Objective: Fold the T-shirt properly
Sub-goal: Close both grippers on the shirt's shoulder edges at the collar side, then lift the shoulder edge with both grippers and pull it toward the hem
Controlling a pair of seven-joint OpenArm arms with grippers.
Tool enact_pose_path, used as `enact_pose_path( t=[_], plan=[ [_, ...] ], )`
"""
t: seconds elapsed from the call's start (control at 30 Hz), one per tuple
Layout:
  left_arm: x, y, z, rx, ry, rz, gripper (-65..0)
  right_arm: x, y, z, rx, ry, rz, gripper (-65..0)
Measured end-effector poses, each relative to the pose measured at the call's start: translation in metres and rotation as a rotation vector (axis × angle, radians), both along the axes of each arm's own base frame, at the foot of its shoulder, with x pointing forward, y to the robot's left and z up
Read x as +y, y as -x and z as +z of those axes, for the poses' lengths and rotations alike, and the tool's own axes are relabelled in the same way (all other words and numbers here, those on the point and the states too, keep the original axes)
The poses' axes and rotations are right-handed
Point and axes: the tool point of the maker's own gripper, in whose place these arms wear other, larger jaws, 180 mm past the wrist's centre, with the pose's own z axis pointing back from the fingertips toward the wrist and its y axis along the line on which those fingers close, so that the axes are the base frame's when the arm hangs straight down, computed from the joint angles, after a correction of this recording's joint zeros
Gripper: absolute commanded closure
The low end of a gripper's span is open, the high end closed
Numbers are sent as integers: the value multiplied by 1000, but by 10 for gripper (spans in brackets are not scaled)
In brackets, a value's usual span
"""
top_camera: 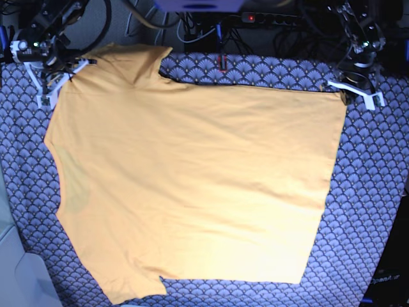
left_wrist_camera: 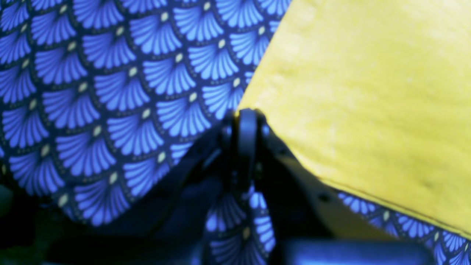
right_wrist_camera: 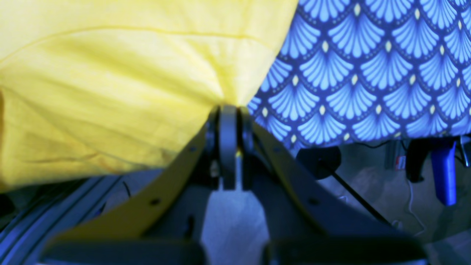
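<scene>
The orange-yellow T-shirt point(top_camera: 192, 179) lies spread flat, with a sleeve at the back left and one at the front left. My left gripper point(top_camera: 344, 91) sits at its back right corner. In the left wrist view the left gripper point(left_wrist_camera: 247, 115) has its jaws together right at the tip of the T-shirt point(left_wrist_camera: 368, 92) corner. My right gripper point(top_camera: 71, 66) is at the back left, by the shoulder. Up close the right gripper point(right_wrist_camera: 228, 110) is shut, and the T-shirt point(right_wrist_camera: 110, 92) fabric puckers into its tips.
A blue scallop-patterned cloth point(top_camera: 370, 211) covers the table under the shirt, also in the close views point(left_wrist_camera: 110, 92) point(right_wrist_camera: 368, 73). Cables and a power strip point(top_camera: 255, 18) run behind the table. Past the cloth's edge, a blue tool point(right_wrist_camera: 443, 173) and wires lie lower down.
</scene>
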Motion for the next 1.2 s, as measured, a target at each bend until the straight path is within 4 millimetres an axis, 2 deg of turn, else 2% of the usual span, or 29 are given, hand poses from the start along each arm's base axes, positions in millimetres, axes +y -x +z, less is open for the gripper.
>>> enact_pose_path(
  t=[0.23, 0.47, 0.7, 0.8, 0.93, 1.07, 1.2],
  plan=[
    [-1, 3, 3, 58, -8, -22, 0, -2, -1, 1, 0, 6, 3, 0],
    [-2, -4, 28, 21, -57, -44, 0, -14, -7, 8, -14, 39, 14, 0],
    [-2, -6, 29, 20, -59, -49, 0, -16, -24, 19, -46, 77, 69, 0],
    [1, -19, 37, -3, -71, -59, 0, -15, -39, 30, -88, 91, 79, 0],
    [3, -36, 49, -52, -82, -65, 0, -26, -55, 44, -129, 127, 88, 0],
    [12, -44, 52, 5, -91, -71, 0, -36, -69, 57, -158, 158, 92, 0],
    [22, -76, 79, -59, -117, -75, 0, -39, -86, 69, -191, 188, 119, 0]
  ],
)
